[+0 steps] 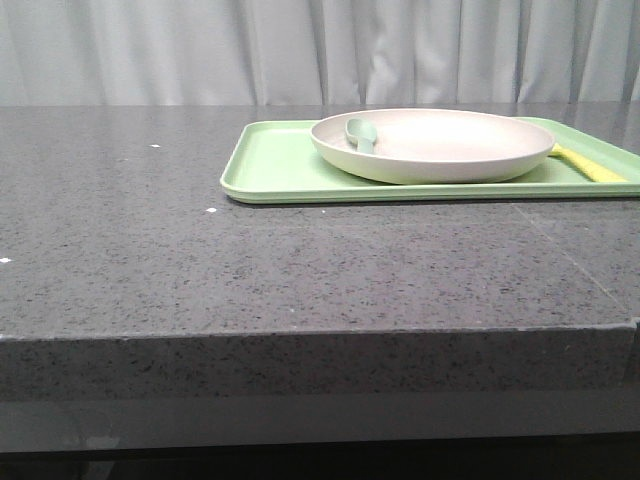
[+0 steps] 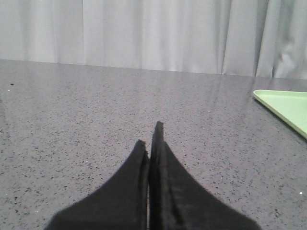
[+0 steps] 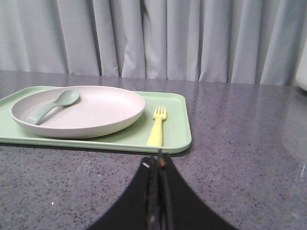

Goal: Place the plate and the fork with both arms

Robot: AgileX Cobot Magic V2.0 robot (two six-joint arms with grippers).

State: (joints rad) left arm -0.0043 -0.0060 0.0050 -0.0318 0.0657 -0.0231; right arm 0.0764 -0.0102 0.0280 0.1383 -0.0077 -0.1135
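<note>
The cream plate [image 1: 432, 145] sits on the light-green tray [image 1: 270, 170] at the far right of the table; it also shows in the right wrist view [image 3: 79, 112]. A grey-green spoon [image 3: 53, 106] lies in the plate. The pale yellow fork [image 3: 157, 125] lies on the tray beside the plate, tines pointing away from my right gripper; its handle shows in the front view [image 1: 588, 165]. My right gripper [image 3: 158, 158] is shut and empty, raised above table height, well back from the tray's near edge. My left gripper [image 2: 149, 139] is shut and empty over bare table, with the tray's corner [image 2: 285, 108] off to one side.
The dark grey speckled table [image 1: 200, 260] has a front edge close to the front camera. A pale curtain [image 1: 300, 50] hangs behind the table. A white object [image 3: 302, 72] shows at the edge of the right wrist view. Neither arm shows in the front view.
</note>
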